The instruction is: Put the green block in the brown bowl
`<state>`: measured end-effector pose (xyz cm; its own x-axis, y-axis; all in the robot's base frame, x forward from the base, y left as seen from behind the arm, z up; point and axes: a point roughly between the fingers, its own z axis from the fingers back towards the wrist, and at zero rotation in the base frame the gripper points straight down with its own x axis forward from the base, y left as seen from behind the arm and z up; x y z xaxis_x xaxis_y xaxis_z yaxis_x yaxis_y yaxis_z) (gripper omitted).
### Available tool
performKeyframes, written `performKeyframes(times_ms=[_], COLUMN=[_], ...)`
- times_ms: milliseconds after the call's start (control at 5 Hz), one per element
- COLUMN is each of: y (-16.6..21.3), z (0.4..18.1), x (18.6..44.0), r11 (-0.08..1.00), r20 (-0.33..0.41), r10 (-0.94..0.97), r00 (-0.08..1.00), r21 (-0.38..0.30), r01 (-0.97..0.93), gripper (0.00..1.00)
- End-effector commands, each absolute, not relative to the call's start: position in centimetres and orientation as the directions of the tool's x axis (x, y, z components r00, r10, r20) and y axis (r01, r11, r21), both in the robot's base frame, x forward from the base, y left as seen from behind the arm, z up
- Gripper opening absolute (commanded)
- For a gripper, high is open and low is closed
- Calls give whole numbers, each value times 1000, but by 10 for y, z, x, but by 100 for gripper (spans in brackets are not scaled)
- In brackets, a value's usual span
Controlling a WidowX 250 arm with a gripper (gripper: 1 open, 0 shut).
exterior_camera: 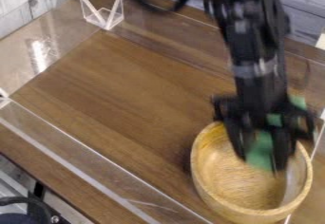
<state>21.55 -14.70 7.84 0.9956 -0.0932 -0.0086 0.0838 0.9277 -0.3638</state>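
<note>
Above the large round light-brown wooden bowl (219,194), the black gripper (263,155) is clamped on the small light-green rectangular block (263,148) (image motion-blurred).

bare wooden tabletop (114,95) is lying open across the frame's left and centre; the arm (254,47) and bowl (210,176) are crowding the lower right.

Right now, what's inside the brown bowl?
The gripper reaches over the brown bowl, holding the green block above the interior. The bowl's visible floor is bare wood. The arm covers the far rim and whatever lies behind it.
</note>
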Motion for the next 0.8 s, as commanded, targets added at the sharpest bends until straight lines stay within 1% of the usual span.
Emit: performKeyframes(times_ms=[0,200,400,600], y=[-153,-145,-135,-132], z=[81,90,96,111], x=[205,195,187,188], r11=[938,954,970,969], r20=[64,96,95,93], r10=[-78,-174,-163,-195], r00=[995,980,982,976], r21=[-333,-230,-164,-139], r01=[95,192,177,206], gripper=[0,0,0,0])
